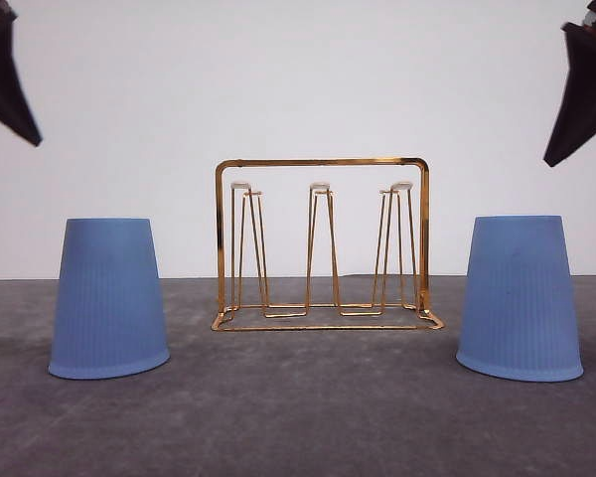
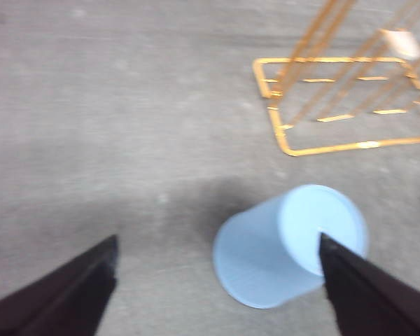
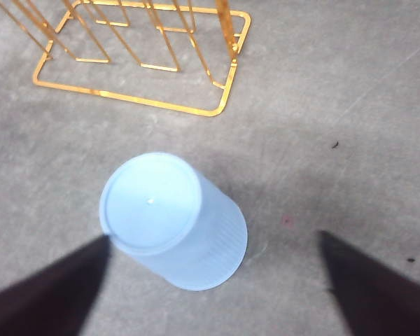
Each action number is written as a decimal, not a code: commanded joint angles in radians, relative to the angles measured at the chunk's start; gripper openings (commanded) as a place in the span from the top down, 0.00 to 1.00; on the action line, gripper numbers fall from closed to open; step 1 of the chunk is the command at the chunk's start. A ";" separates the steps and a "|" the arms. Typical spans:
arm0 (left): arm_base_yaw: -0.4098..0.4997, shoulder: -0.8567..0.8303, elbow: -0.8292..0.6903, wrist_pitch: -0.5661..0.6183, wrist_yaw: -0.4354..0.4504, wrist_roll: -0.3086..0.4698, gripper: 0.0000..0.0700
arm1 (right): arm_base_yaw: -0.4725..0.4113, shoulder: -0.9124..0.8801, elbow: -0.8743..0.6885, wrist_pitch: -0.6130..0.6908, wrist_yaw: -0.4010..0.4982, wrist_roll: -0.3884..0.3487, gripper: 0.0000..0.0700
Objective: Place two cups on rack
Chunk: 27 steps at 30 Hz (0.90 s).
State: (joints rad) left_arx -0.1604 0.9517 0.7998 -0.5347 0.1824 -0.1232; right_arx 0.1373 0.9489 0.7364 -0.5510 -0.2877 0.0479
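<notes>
Cups point(image 1: 109, 298) point(image 1: 520, 298) inverted at rack's point(image 1: 321, 243) 9 and 3 o'clock; grippers point(image 2: 217, 280) point(image 3: 213, 280) spread wide, empty; risk: slick tapered walls slipping, prongs snagging rims.

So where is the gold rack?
In the front view, the rack stands mid-table, between the left cup and the right cup, touching neither.

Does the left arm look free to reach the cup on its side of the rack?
Probably yes. The left gripper is open above the left cup, which stands upside down on bare table, apart from the rack; nothing lies between.
</notes>
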 commanded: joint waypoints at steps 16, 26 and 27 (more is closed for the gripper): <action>-0.231 0.251 0.067 0.160 -0.044 -0.027 0.15 | 0.005 0.004 0.018 0.003 -0.001 -0.008 0.01; -0.293 0.431 0.090 0.161 -0.139 -0.016 0.16 | 0.004 0.004 0.018 0.003 -0.001 -0.011 0.01; -0.294 0.436 0.090 0.161 -0.139 -0.017 0.16 | 0.004 0.004 0.018 0.003 -0.001 -0.011 0.01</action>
State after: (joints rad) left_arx -0.4463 1.3783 0.8722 -0.3791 0.0475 -0.1460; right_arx 0.1375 0.9489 0.7364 -0.5512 -0.2874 0.0476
